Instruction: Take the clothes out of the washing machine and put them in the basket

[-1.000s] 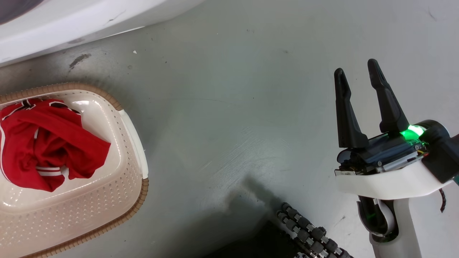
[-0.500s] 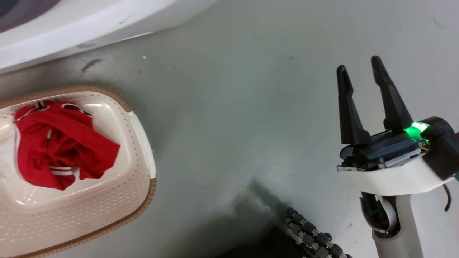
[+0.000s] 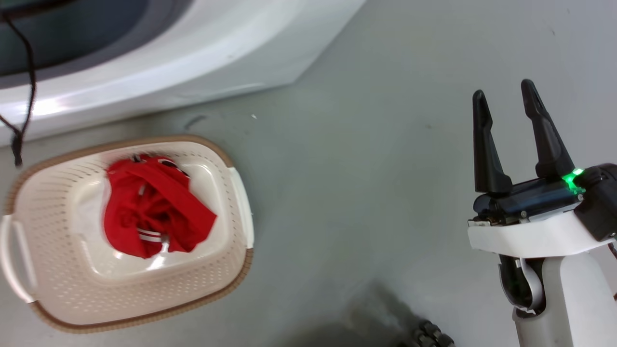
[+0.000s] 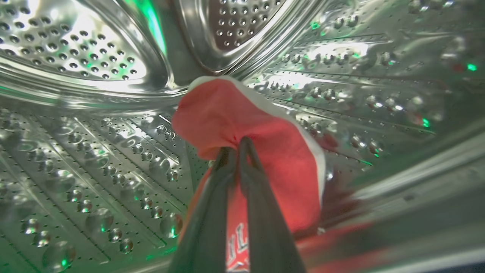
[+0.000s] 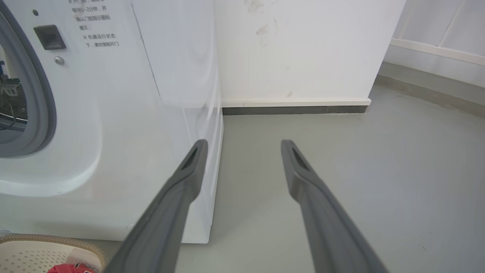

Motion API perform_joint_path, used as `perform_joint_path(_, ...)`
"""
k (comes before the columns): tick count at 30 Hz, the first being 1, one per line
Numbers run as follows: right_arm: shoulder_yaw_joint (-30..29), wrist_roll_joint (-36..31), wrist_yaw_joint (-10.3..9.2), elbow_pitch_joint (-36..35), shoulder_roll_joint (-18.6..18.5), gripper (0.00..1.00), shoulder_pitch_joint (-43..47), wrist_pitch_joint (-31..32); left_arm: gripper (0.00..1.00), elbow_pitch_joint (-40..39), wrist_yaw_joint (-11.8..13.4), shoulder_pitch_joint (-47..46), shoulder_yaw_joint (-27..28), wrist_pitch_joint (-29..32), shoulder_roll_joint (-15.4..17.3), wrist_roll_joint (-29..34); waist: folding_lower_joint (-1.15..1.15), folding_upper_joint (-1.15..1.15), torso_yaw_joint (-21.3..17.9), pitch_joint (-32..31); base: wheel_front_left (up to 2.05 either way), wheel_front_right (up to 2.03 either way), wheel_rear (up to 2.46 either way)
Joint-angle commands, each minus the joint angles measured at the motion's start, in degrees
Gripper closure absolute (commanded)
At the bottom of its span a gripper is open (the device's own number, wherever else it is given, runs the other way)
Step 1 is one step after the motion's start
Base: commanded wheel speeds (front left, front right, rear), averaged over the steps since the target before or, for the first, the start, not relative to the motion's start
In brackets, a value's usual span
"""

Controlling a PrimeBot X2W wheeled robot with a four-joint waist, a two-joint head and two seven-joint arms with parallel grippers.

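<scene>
Head view: the basket [image 3: 53, 193] stands on the grey floor [image 3: 361, 168], just in front of the washing machine [image 3: 193, 58], whose white front crosses the top left. A first red garment [image 3: 154, 212] with white trim lies crumpled on the basket's bottom, wholly inside the rim. A thin black cord [image 3: 30, 72] hangs across the machine at the far left. The right gripper [image 3: 503, 91] is at the right, well apart from the basket, over bare floor. Its fingers are released, spread wide with nothing between them. A green light [image 3: 572, 176] glows at its base.

Left wrist view: the left gripper [image 4: 237, 146] is inside the perforated steel drum [image 4: 94, 151]. Its fingers are clenched on a second red garment [image 4: 227, 110], the tips pinching a fold. A white-edged lobe of cloth bulges above the tips; the rest hangs below and to the right, where the picture is blurred. White lettering [image 4: 237, 242] shows on the fabric between the fingers, too partial to read.

Right wrist view: the right fingers stand apart, pointing toward the machine's lower corner and the floor beside it. The grey porthole rim [image 5: 47, 113] sits at the left edge, with a printed notice [image 5: 96, 26] to the right of it. A white wall [image 5: 303, 49] with dark skirting stands behind. A corner of the basket, with a scrap of red inside, shows at the bottom left.
</scene>
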Motion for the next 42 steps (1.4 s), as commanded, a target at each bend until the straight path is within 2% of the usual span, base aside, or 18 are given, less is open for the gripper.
perform_joint_path(1, -0.28, -0.70, -0.06, 0.35, 0.08, 0.00, 0.84, -0.12, 1.00, 0.22, -0.06, 1.99, -0.46, -1.39, -0.65, -0.36, 0.00, 0.00, 2.88, -3.66, 0.00, 0.00, 0.00)
perform_joint_path(10, -1.51, -3.22, -0.06, 1.75, 0.07, 0.00, 3.22, -0.12, 1.00, -0.24, -0.06, 13.83, -1.76, -13.05, -2.51, -2.87, 0.00, 0.00, 7.19, -13.37, 0.00, 0.00, 0.00)
perform_joint_path(14, -1.47, -4.03, -0.06, 2.41, 0.07, 0.00, 4.41, -0.12, 1.00, -1.29, -0.06, 18.62, -2.11, -15.60, -2.94, -3.47, 0.00, 0.00, 8.80, -17.26, 0.00, 0.00, 0.00)
perform_joint_path(15, -1.44, -4.22, -0.06, 2.86, 0.07, 0.00, 5.52, -0.12, 1.00, -2.92, -0.02, 21.68, -2.21, -16.59, -2.98, -2.85, 0.00, 0.00, 9.90, -19.84, 0.00, 0.00, 0.00)
perform_joint_path(19, -1.69, -4.47, -0.06, 3.40, 0.07, 0.00, 6.60, -0.12, 1.00, -7.68, 1.59, 25.72, -1.51, -17.04, -3.00, -1.13, 0.00, 0.00, 11.25, -22.81, 0.00, 0.00, 0.00)
perform_joint_path(27, -2.39, -4.63, -0.06, 4.38, 0.07, 0.00, 8.81, -0.12, 1.00, -25.37, 6.34, 38.34, 3.63, -17.07, -1.92, 3.09, 0.00, 0.00, 13.48, -27.74, 0.00, 0.00, 0.00)
perform_joint_path(29, -2.88, -4.57, -0.06, 4.64, 0.07, 0.00, 9.62, -0.12, 1.00, -31.46, 8.01, 43.51, 3.73, -17.07, -1.37, 3.91, 0.00, 0.00, 14.09, -29.16, 0.00, 0.00, 0.00)
perform_joint_path(34, -4.17, -4.28, -0.06, 4.49, 0.08, 0.00, 10.81, -0.12, 1.00, -40.47, 10.27, 51.53, 2.86, -15.81, -0.39, 2.69, 0.00, 0.00, 15.21, -30.58, 0.00, 0.00, 0.00)
perform_joint_path(39, -5.21, -3.69, -0.06, 4.30, 0.07, 0.00, 11.31, -0.12, 1.00, -46.76, 12.48, 59.26, 0.80, -13.08, 0.27, 1.62, 0.00, 0.00, 15.71, -30.47, 0.00, 0.00, 0.00)
perform_joint_path(42, -5.21, -3.59, -0.05, 4.13, 0.08, 0.00, 10.83, -0.12, 1.00, -47.49, 12.50, 62.57, -0.48, -11.47, 0.92, 0.81, 0.00, 0.00, 15.68, -29.51, 0.00, 0.00, 0.00)
